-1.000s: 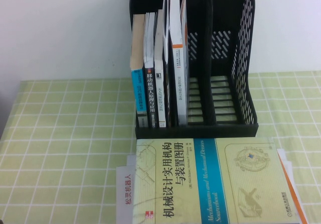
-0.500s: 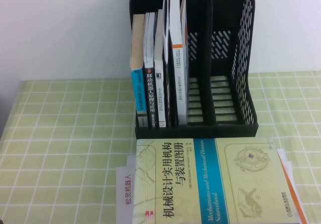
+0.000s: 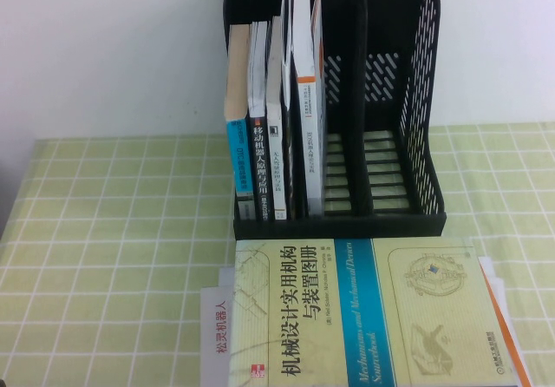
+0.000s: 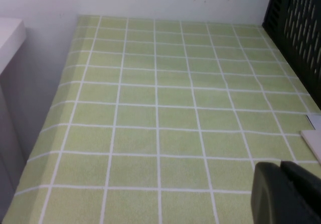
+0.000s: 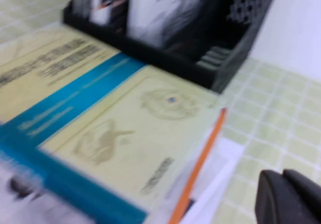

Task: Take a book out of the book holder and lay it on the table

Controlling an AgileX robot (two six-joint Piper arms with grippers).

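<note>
Nothing on the table has moved since earlier frames: large cream-green book with blue band (image 3: pixel 364 313) lies flat before black slotted plastic book holder (image 3: pixel 408 222), task apparently finished. Right gripper (image 5: pixel 290 198) clenched empty beside book; left gripper (image 4: pixel 287 193), state unclear, well left of holder.

high view: above my side, angled down at book holder (image 3: pixel 338 109) and book (image 3: pixel 355 309).
right wrist: close, behind my right claw (image 5: pixel 288 196), sharing both.
left wrist: low behind my left claw (image 4: pixel 286 194), facing table (image 4: pixel 150 108).

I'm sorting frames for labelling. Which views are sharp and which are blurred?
High view: sharp, even light, titles on the book readable. Left wrist view: crisp grid on the table, left gripper a dark corner. Right wrist view: smeared, book holder soft, right gripper shut.
</note>
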